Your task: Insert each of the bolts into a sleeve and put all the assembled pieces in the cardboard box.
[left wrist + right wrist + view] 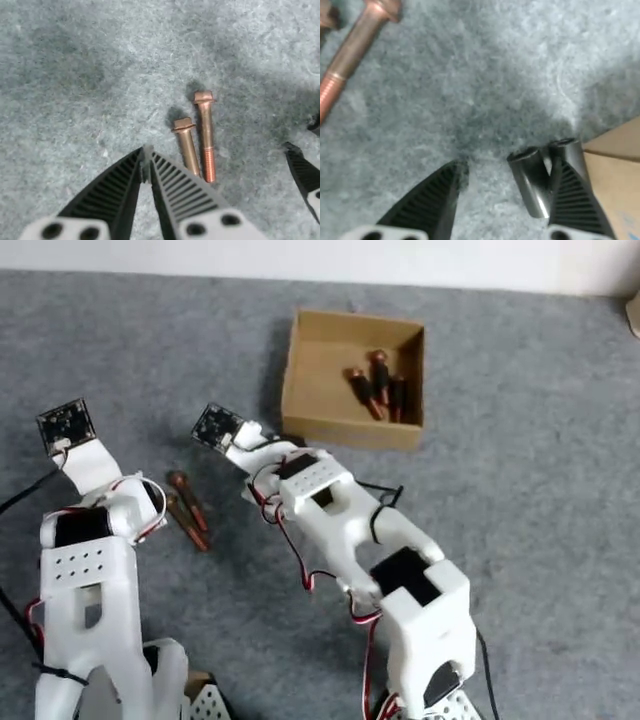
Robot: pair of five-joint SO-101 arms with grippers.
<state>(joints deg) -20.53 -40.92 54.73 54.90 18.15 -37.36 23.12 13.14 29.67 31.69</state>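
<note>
Two copper bolts (187,508) lie side by side on the grey carpet between the arms. In the left wrist view the same bolts (197,142) lie just beyond and to one side of my left gripper (146,151), which is shut on nothing. My right gripper (509,169) is open low over the carpet. Two black sleeves (532,181) lie together against one of its fingers (575,197), one sleeve between the jaws. The cardboard box (312,390) holds a few assembled pieces (378,385) in its right half.
The box wall (615,165) stands close beside the right gripper's outer finger. A bolt (355,52) lies farther out in the right wrist view. The right arm (330,510) stretches toward the box's front left corner.
</note>
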